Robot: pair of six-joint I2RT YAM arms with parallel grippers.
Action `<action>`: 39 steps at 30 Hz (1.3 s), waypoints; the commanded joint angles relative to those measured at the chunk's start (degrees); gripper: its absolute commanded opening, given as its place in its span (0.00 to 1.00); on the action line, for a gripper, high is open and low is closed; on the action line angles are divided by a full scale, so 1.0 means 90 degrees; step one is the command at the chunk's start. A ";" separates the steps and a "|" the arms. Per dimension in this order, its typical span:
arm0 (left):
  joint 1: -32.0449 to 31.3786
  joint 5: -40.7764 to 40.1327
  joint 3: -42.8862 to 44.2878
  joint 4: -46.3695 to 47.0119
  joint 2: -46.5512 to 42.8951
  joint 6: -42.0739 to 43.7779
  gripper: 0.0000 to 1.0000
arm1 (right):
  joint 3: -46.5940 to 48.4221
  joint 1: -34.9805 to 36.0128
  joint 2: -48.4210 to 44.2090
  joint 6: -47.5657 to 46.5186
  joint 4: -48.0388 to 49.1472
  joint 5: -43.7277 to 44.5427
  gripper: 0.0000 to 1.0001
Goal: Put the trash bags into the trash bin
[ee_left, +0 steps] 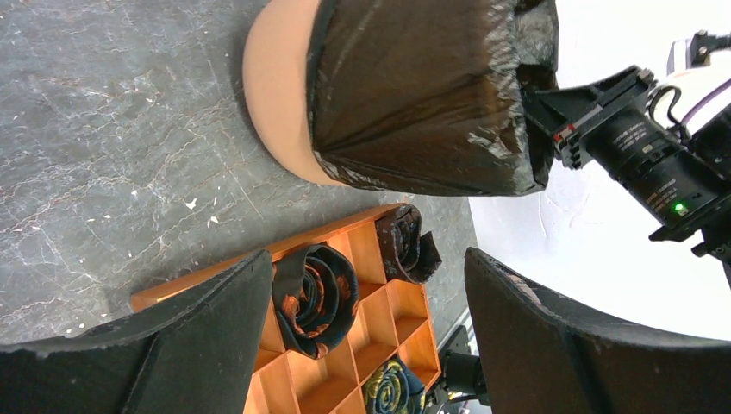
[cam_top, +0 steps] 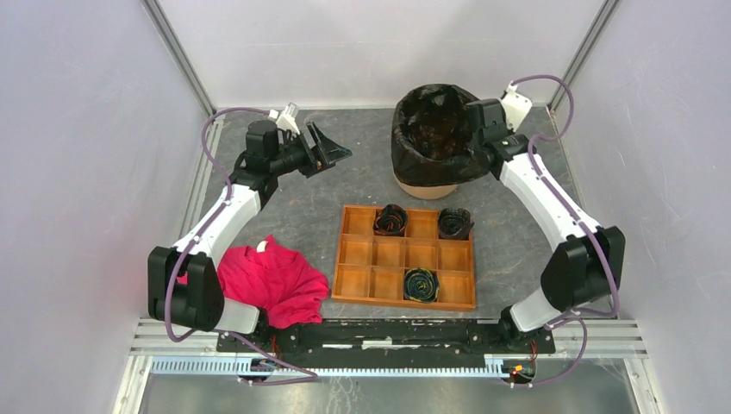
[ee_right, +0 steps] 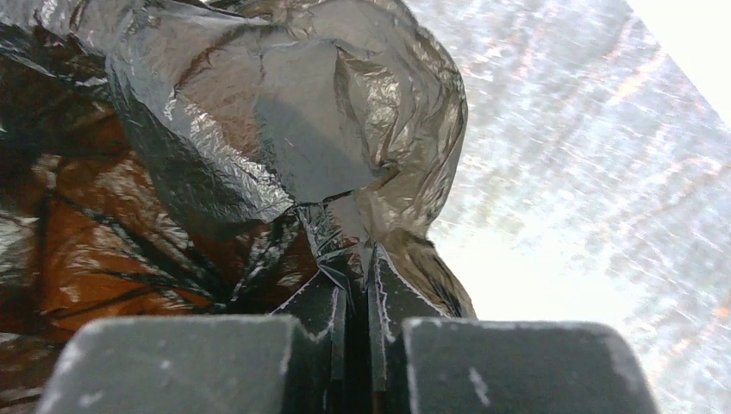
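Left hand [cam_top: 330, 147] spread above the surface. Near the left arm's base lies one red-pink garment [cam_top: 271, 280]. To its right, one wooden tray [cam_top: 405, 256] holds three dark rolls [cam_top: 390, 220]. One black trash bag [cam_top: 435, 129] lines one trash bin [cam_top: 427, 185], and the right hand [ee_right: 355, 285] is pressed together, pinching the bag's film at its fingertips.

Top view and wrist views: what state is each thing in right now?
trash bin: upright on its base
trash bag: spread inside the bin, folded over its rim
left gripper: open, empty, apart from the bin
right gripper: shut on the bag's film at the rim
tray: lying flat, three rolls in separate compartments
red cloth: crumpled in a heap
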 commanded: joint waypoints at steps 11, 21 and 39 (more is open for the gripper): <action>0.0021 0.0313 -0.0193 0.0551 -0.0215 -0.0141 0.88 | -0.2412 -0.2344 -0.2745 -0.0345 0.0306 0.0412 0.00; 0.0011 0.0459 -0.0337 0.0891 -0.0301 -0.0391 0.88 | -0.2651 -0.3998 -0.2819 -0.0878 0.0582 -0.0346 0.00; 0.0011 0.0599 -0.0330 0.0950 -0.0189 -0.0483 0.88 | -0.2379 -0.4449 -0.2829 -0.0895 0.0357 -0.0728 0.00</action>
